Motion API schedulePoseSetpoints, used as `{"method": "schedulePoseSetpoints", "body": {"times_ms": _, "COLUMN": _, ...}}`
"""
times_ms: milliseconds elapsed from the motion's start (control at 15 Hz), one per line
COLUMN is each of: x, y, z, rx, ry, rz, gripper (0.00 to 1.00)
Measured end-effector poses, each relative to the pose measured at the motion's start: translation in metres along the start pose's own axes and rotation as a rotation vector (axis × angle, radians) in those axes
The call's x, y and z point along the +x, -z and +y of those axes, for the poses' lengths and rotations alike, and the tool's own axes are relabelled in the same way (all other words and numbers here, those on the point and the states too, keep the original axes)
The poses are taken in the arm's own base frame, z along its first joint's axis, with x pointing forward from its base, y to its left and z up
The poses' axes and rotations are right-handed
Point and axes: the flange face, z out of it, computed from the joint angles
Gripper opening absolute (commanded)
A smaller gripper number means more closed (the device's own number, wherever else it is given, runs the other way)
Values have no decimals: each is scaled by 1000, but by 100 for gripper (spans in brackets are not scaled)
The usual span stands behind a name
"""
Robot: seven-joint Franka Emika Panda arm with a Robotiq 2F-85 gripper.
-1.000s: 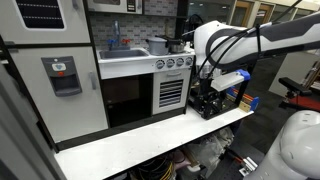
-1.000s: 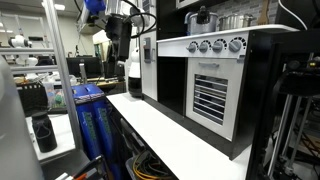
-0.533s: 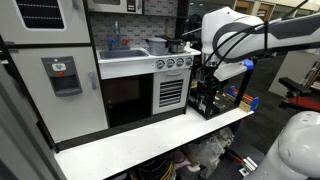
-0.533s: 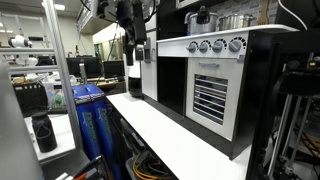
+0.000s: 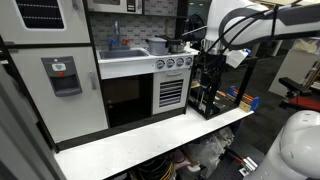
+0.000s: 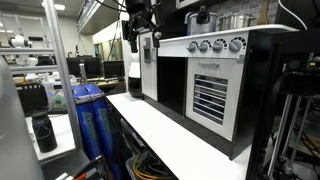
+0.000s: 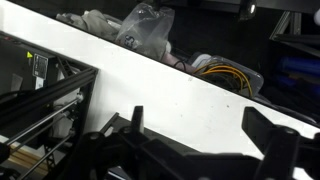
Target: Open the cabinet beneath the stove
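Exterior view: cabinet (image 5: 172,92) below tool (image 5: 212,55), apart

Arm (image 5: 250,20): cut off by the upper and right edges in an exterior view. Gripper (image 7: 195,130), wrist view: its fingers (image 7: 128,128) are dark, blurred and cropped by the lower edge, so the tips are indistinct. Cabinet (image 5: 172,92): the interior is hidden behind the slatted door in both exterior views.
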Motion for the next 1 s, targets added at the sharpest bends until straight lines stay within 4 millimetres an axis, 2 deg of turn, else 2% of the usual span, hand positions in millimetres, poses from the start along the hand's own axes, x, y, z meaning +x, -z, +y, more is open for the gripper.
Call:
{"method": "schedulePoseSetpoints", "body": {"times_ms": 133, "x": 1, "y": 4, "z": 10, "rx": -15, "ry": 106, "rz": 7, "gripper": 100}}
{"method": "schedulePoseSetpoints", "body": {"times_ms": 333, "x": 5, "y": -3, "z": 24, "rx": -41, "ry": 243, "rz": -12, "gripper": 100}}
{"method": "schedulePoseSetpoints", "body": {"times_ms": 1000, "x": 9, "y": -5, "z": 24, "rx": -41, "ry": 276, "rz": -19, "gripper": 100}}
